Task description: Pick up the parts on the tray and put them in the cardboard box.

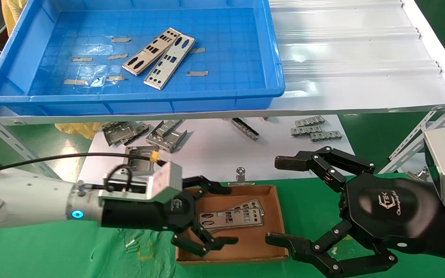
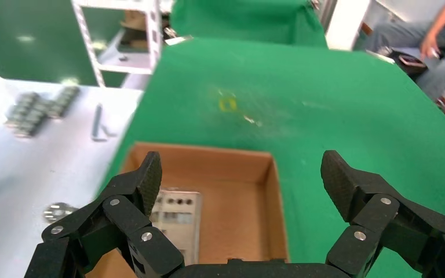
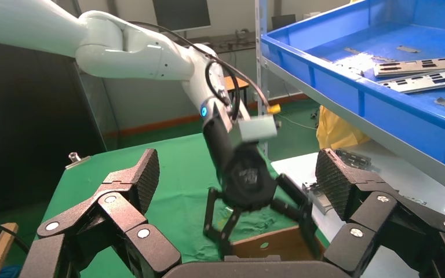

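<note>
On the desk's near edge: cardboard box (image 1: 272,224) holds at least two parts (image 1: 231,218), so I judge those done.
Left to move: two parts (image 1: 160,57) lie mid-tray (image 1: 129,105) at the far edge.
My left pincer (image 1: 216,214): spread wide over the box, holding nothing.
My right pincer (image 1: 280,200): wide open, empty, beside the box.

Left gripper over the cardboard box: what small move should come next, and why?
Probably lift the left gripper clear of the shallow brown cardboard box toward the large blue plastic tray. Its jaws are open and empty, silver punched metal plates already lie in the box, and two more plates remain in the tray.
</note>
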Tool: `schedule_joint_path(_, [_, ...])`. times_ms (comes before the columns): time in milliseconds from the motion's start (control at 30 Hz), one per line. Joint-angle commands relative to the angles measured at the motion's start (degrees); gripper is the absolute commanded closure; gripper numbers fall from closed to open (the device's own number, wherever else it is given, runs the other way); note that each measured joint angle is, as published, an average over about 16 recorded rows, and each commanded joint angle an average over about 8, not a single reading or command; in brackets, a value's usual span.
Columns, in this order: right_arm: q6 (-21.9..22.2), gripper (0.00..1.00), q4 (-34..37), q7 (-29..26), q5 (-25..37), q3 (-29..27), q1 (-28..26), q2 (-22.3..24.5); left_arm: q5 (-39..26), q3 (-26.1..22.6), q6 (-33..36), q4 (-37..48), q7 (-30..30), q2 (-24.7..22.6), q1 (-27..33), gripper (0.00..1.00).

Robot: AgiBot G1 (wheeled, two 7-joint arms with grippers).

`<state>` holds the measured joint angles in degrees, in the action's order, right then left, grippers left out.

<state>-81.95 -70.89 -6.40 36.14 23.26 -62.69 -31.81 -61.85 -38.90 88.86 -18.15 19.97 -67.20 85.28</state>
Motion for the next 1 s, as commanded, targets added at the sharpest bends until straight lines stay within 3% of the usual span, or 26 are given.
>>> schedule_joint_path(33, [0.0, 0.0, 0.0, 0.0, 0.0, 0.0, 0.0, 0.0, 0.73, 0.83, -0.12, -2.01, -1.12, 1.17, -0.86, 0.0])
schedule_joint_path(1000, [0.0, 0.0, 0.0, 0.0, 0.0, 0.0, 0.0, 0.0, 11.71, 13.41, -1.86, -32.48, -18.0, 18.85, -13.89, 0.0])
